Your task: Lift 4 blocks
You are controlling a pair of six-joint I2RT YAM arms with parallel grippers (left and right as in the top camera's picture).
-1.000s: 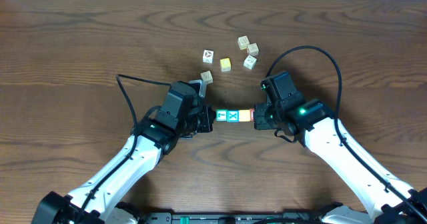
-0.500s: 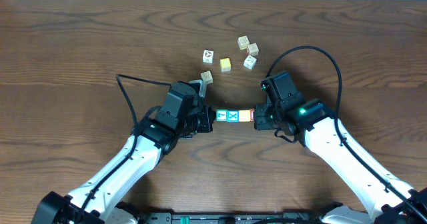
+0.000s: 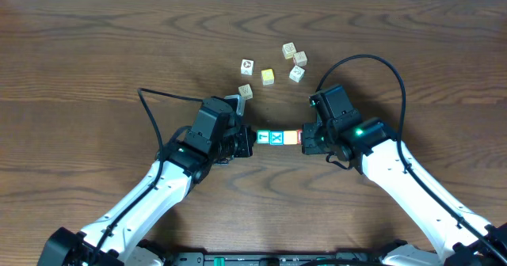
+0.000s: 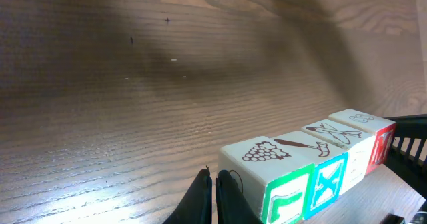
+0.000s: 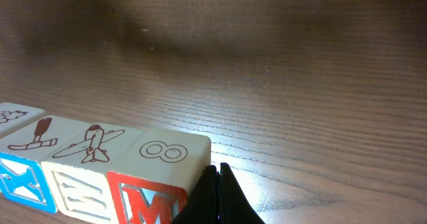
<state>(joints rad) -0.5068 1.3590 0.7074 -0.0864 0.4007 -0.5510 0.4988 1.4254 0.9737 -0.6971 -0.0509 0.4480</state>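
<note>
Above the middle of the tabletop [image 3: 95,44], the four blocks [image 3: 277,137] are held in one tight, straight row, face against face, running left to right between the two grippers. From the left end the order is the green-faced block [image 4: 287,199], the blue X block [image 4: 329,182], the yellow-orange block [image 5: 72,184] and the red M block [image 5: 150,201]. Their cream top faces carry brown line drawings: grapes, a club-like tool, an airplane and a figure 8. The row hangs well clear of the wood. The left gripper [image 4: 215,184] has its fingers closed together with nothing between them, and the tips lie against the outer end of the green-faced block. The right gripper [image 5: 217,179] is closed the same way, its tips against the outer end of the red M block, so the row sits squeezed between the two arms. Toward the far edge, well apart from the row, six loose cubes [image 3: 296,74] lie scattered: five pale ones and a pale yellow cube [image 3: 268,76] among them. A black cable [image 3: 372,58] loops over the right arm, and another cable [image 3: 162,97] trails from the left arm.
</note>
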